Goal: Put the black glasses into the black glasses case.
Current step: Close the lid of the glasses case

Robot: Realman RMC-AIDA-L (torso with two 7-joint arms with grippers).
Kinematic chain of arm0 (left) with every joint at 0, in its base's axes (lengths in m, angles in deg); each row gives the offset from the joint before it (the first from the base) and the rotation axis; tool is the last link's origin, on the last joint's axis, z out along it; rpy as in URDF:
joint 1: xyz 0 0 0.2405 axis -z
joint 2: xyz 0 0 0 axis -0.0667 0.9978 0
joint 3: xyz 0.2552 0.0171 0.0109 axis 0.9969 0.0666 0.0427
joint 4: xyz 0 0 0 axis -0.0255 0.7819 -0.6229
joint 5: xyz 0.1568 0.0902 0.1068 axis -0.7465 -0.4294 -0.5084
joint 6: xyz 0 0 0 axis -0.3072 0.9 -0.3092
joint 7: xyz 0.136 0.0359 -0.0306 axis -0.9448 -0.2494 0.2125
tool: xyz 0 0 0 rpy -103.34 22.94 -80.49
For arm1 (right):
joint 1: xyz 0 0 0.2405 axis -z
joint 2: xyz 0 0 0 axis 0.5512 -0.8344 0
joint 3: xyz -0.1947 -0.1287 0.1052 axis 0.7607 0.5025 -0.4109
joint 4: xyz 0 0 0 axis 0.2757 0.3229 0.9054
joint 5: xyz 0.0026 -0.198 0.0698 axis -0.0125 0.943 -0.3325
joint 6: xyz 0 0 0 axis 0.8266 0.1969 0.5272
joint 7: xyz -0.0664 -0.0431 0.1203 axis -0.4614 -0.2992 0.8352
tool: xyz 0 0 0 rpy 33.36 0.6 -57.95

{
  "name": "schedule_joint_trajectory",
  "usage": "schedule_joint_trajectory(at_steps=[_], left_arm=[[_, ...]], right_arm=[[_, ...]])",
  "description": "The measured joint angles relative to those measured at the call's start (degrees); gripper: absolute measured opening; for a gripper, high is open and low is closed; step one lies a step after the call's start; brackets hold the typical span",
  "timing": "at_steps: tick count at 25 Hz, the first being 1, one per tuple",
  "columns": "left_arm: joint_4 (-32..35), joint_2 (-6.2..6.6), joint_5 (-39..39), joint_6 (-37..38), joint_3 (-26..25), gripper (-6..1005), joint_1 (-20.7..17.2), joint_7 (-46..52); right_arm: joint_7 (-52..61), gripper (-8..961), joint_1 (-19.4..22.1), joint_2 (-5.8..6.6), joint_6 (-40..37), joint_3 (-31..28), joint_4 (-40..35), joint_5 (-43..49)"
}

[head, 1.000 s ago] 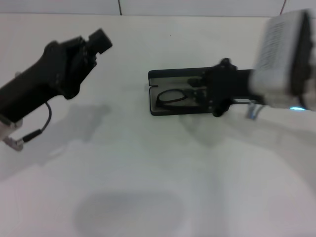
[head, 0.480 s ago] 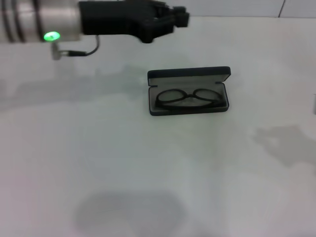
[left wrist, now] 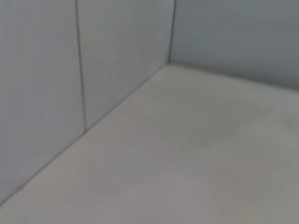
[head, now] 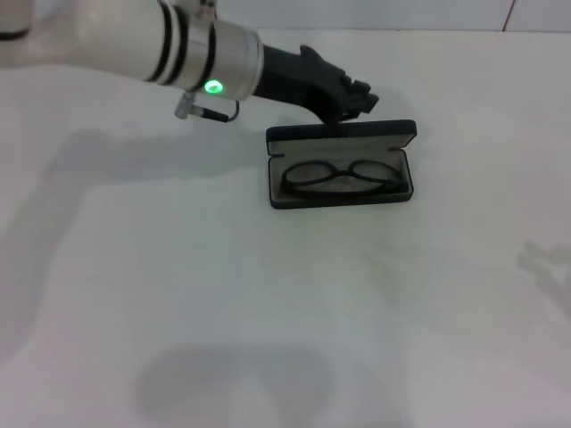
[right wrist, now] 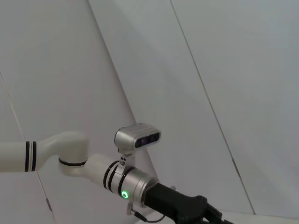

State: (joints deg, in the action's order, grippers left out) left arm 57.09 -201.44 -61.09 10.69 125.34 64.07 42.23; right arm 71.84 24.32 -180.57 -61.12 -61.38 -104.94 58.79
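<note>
My left fingers (head: 357,96) hang just behind the raised lid of the black glasses case (head: 341,166); whether they are parted I cannot tell, and contact with the lid is unclear. The black glasses (head: 339,176) lie inside the open case on the white desk (head: 268,303). My right fingers are out of sight.

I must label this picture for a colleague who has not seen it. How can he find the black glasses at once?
On the white table, look toward the far middle, where a black glasses case lies open. The black glasses lie inside its lower half, folded. Their thin frame and two clear oval lenses set them apart from the chunky left end effector behind the lid.
</note>
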Motion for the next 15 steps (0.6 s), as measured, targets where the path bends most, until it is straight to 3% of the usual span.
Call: schedule_joint_trajectory(at_steps=[3,15], left_arm=[[0.1,-0.82,-1.3,-1.7,0.0,167,-0.1,0.5],[-0.4,-1.77,-2.4,-3.5,0.1,172,-1.0,0.1]], right_arm=[[0.0,180,-0.3,0.02,0.6,-0.1,0.0,0.6],[-0.2,185,-1.5,0.05,2.2,0.4,1.4,1.0]])
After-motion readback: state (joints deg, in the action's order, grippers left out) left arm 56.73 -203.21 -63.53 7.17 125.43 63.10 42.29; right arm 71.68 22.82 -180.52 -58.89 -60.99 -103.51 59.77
